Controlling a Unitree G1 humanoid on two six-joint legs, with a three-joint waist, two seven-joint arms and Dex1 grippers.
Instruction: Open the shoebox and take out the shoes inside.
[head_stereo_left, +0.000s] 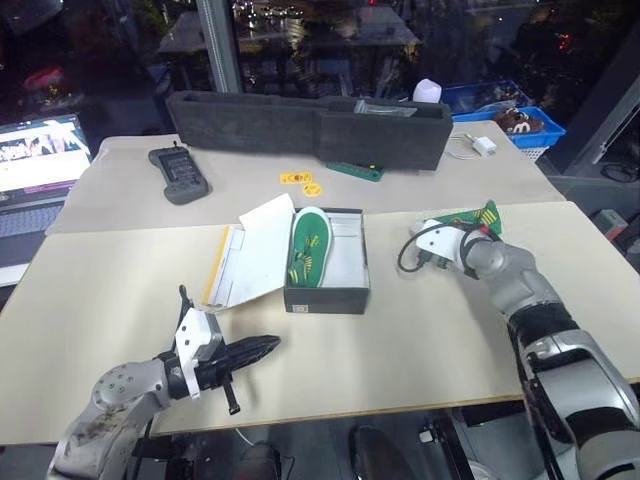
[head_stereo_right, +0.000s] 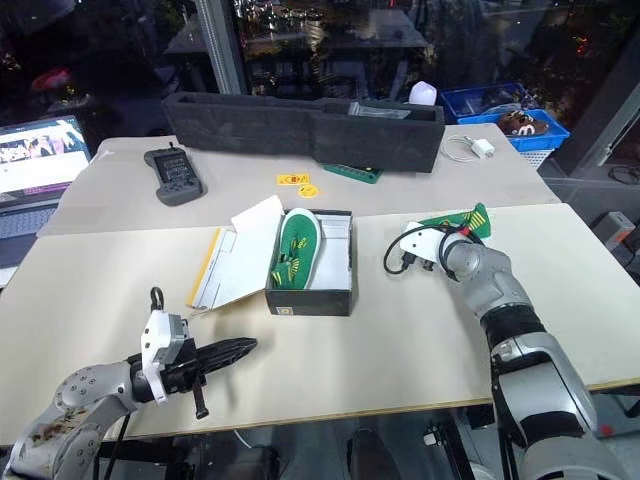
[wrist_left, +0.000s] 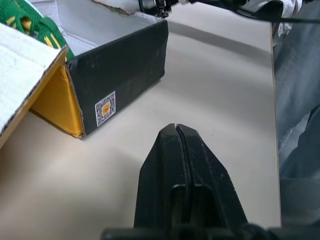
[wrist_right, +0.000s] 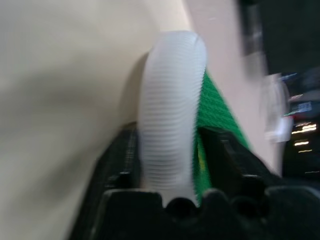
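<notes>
The shoebox (head_stereo_left: 325, 296) stands open at the middle of the table, its yellow-edged lid (head_stereo_left: 245, 262) folded back to the left with the white inside up. One green shoe (head_stereo_left: 309, 245) lies in the left half of the box. A second green shoe (head_stereo_left: 484, 216) sits low over the table to the right of the box, its white ribbed sole (wrist_right: 167, 110) between the fingers of my right gripper (head_stereo_left: 470, 226), which is partly open. My left gripper (head_stereo_left: 272, 346) is shut and empty, hovering near the front edge, pointing toward the box's front corner (wrist_left: 120, 75).
A long dark grey foam tray (head_stereo_left: 300, 125) runs across the back. In front of it lie a flat green strip (head_stereo_left: 352, 171), yellow stickers (head_stereo_left: 300, 180) and a grey handheld device (head_stereo_left: 178, 172). A laptop (head_stereo_left: 35, 165) stands far left, blue baskets (head_stereo_left: 520, 122) far right.
</notes>
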